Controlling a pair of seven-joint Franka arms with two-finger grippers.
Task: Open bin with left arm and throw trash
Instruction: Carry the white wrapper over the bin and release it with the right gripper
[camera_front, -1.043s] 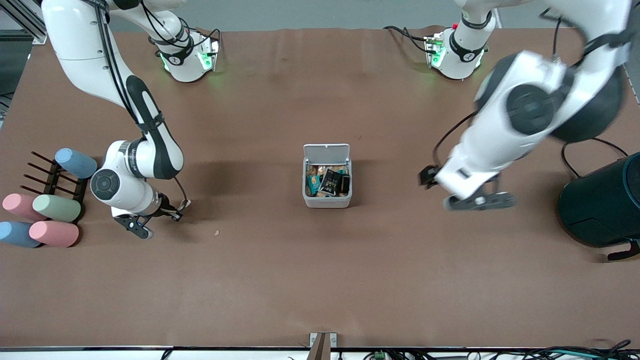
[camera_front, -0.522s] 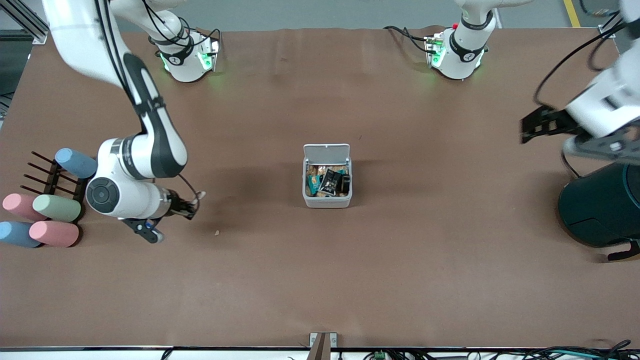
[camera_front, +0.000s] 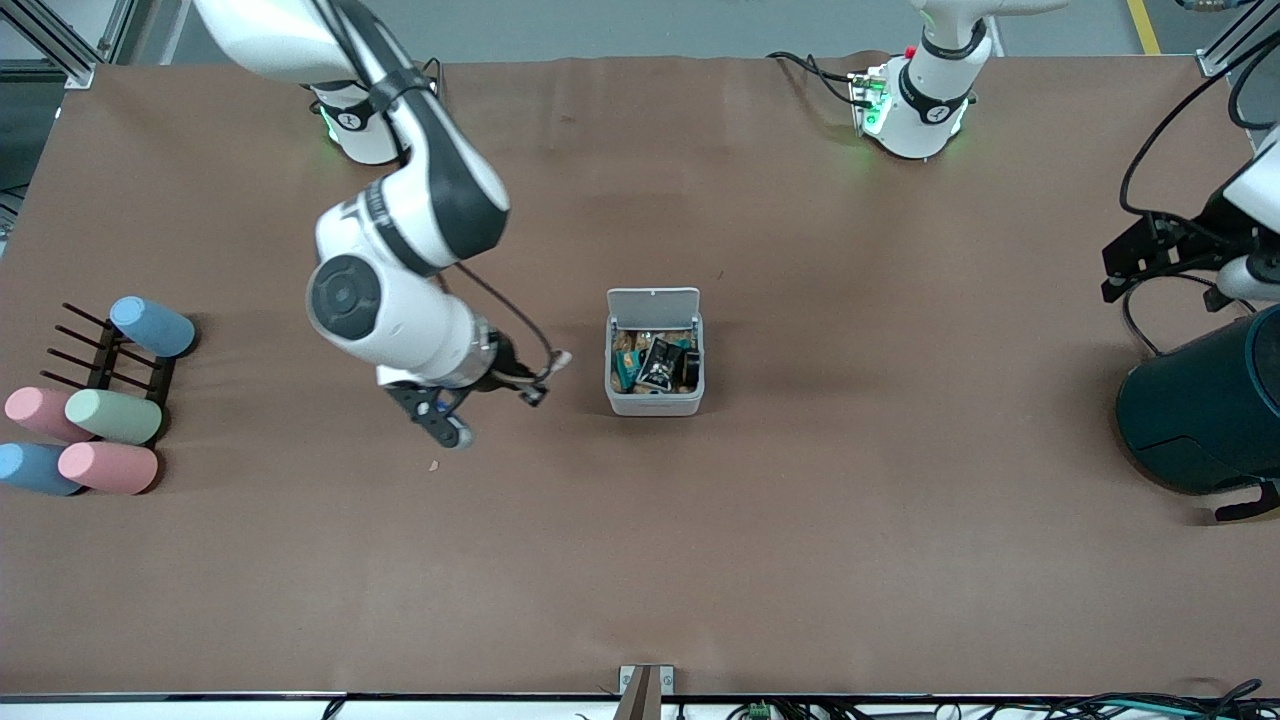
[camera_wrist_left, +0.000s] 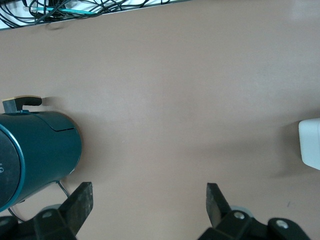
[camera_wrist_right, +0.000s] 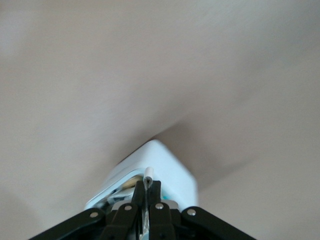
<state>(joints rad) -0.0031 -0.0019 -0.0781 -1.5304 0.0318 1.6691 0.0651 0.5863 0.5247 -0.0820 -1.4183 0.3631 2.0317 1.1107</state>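
Just beside the open bin (camera_front: 654, 400), the right claw (camera_front: 540, 375) pinches a small pale scrap, seemingly light and limp, while the left claw (camera_wrist_left: 147, 205) waits spread above the surface (camera_front: 800, 550).

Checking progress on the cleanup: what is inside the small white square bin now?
With its lid up, the small white square plastic bin holds a glossy black snack packet atop beige and teal wrappers. Anything beneath them is covered.
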